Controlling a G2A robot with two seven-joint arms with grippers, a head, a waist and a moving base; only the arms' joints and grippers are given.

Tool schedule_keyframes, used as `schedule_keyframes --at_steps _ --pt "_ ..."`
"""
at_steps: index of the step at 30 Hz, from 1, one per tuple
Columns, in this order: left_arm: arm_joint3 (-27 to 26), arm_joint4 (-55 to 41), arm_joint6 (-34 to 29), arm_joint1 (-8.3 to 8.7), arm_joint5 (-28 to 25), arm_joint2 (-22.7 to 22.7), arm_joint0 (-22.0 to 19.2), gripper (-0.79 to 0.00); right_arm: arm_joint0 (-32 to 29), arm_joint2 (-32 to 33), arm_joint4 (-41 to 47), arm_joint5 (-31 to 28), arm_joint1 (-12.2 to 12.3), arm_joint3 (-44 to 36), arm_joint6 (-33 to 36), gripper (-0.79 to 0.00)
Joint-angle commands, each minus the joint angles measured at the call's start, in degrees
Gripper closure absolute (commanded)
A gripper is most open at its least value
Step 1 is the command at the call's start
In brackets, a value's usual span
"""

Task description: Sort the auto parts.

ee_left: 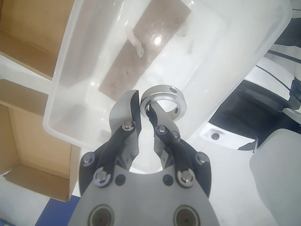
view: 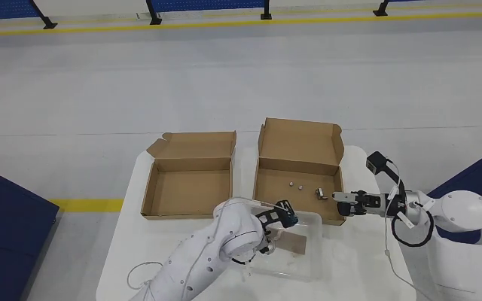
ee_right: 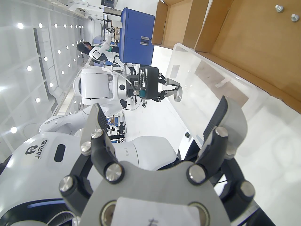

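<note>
My left gripper (ee_left: 144,109) is shut on a silver metal ring (ee_left: 164,104), one finger inside the ring and one outside. It holds the ring above the left part of a clear plastic bin (ee_left: 265,45). In the top view the left gripper (view: 285,216) hangs over the bin (view: 315,259) near its left end. The right wrist view shows the ring (ee_right: 178,95) farther off. My right gripper (ee_right: 160,109) is open with nothing between its fingers, and it sits (view: 340,202) beside the bin's right end, by the right cardboard box (view: 263,177).
The right box holds small metal parts (view: 300,185), two of them bolts (ee_right: 278,8). The left cardboard box (view: 188,192) looks bare inside. A brown card (ee_left: 145,45) and a small white clip (ee_left: 136,43) lie in the bin. All stand on the white table (view: 354,263).
</note>
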Motion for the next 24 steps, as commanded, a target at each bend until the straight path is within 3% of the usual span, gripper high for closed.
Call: schedule_keyframes --at_steps 1,7,12,16,24 --pt "-0.7 -2.2 5.3 0.55 -1.1 -2.7 1.2 0.0 0.0 0.0 0.0 0.0 0.0 0.0 0.0 -0.785" --pt "-2.6 -15.3 12.9 2.84 -11.2 -12.8 5.7 0.0 0.0 0.0 0.0 0.0 0.0 0.0 0.0 -0.785" --pt "-0.6 -26.5 18.3 4.7 -21.4 -19.9 8.7 0.0 0.0 0.0 0.0 0.0 0.0 0.0 0.0 -0.785" --pt "0.6 -30.1 22.9 6.0 -26.0 -21.5 9.5 0.0 0.0 0.0 0.0 0.0 0.0 0.0 0.0 -0.785" --pt "0.6 -30.1 22.9 6.0 -26.0 -21.5 9.5 0.0 0.0 0.0 0.0 0.0 0.0 0.0 0.0 -0.785"
